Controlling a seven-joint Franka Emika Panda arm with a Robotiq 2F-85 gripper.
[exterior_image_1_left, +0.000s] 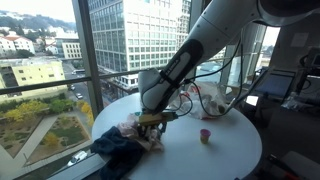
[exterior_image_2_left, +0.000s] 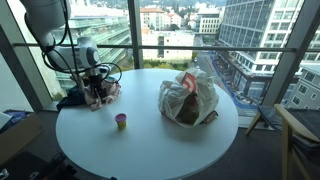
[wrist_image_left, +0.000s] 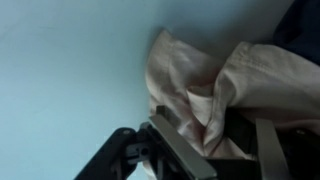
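My gripper (exterior_image_1_left: 150, 122) is down on a pile of cloth at the edge of the round white table (exterior_image_1_left: 215, 160), seen in both exterior views (exterior_image_2_left: 95, 88). In the wrist view its fingers (wrist_image_left: 215, 140) are apart and straddle a bunched fold of pale pink cloth (wrist_image_left: 195, 70). The pink cloth (exterior_image_1_left: 135, 133) lies against a dark blue garment (exterior_image_1_left: 118, 150), which also shows in an exterior view (exterior_image_2_left: 70, 100) and at the wrist view's top corner (wrist_image_left: 303, 22). The fingers touch the pink cloth, which fills the gap between them.
A crumpled plastic bag with dark contents (exterior_image_2_left: 187, 97) sits on the table (exterior_image_2_left: 150, 150) and also shows in an exterior view (exterior_image_1_left: 210, 98). A small pink and yellow cup (exterior_image_2_left: 121, 121) (exterior_image_1_left: 205, 135) stands near the cloth. Windows and chairs ring the table.
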